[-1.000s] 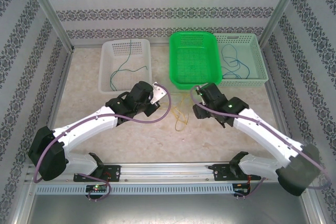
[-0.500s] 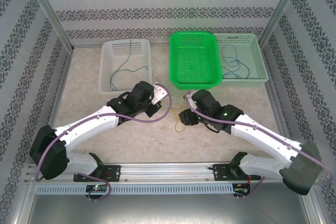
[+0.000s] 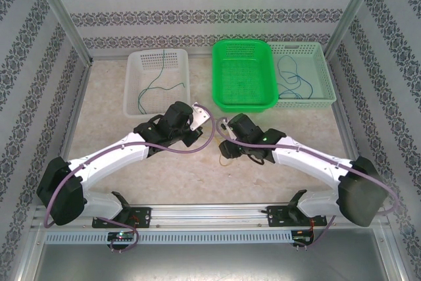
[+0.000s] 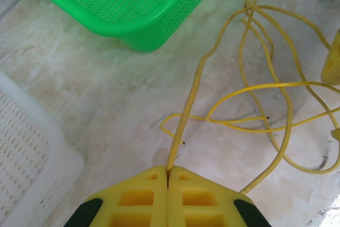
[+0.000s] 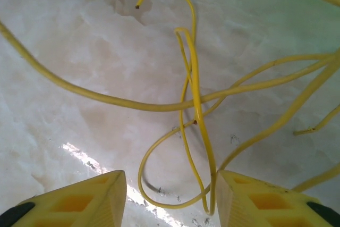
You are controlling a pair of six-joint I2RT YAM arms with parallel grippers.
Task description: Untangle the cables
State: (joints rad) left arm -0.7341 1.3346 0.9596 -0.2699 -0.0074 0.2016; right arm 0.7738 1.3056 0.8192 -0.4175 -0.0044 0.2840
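Several yellow cables [image 3: 224, 154] lie tangled on the marble tabletop in front of the green basket. My left gripper [image 3: 211, 124] is shut on one yellow strand [image 4: 192, 94], which runs from its closed tips [image 4: 169, 171] up into the tangle. My right gripper [image 3: 223, 143] hangs low over the same tangle, open. In the right wrist view thin yellow loops [image 5: 159, 107] lie between its fingers [image 5: 171, 190], and one strand touches the right finger. A green cable [image 3: 158, 80] lies in the white basket and a blue cable [image 3: 289, 77] in the pale basket.
Three baskets stand along the back: a white basket [image 3: 131, 97] on the left, a green basket [image 3: 217, 90] in the middle and a pale basket [image 3: 325, 90] on the right. The green basket's corner [image 4: 133, 30] is close to the left gripper. Patterned walls surround the table.
My right arm has swung left and down onto the yellow tangle, and its jaws have narrowed. The left gripper has stayed shut on its strand in the same place.
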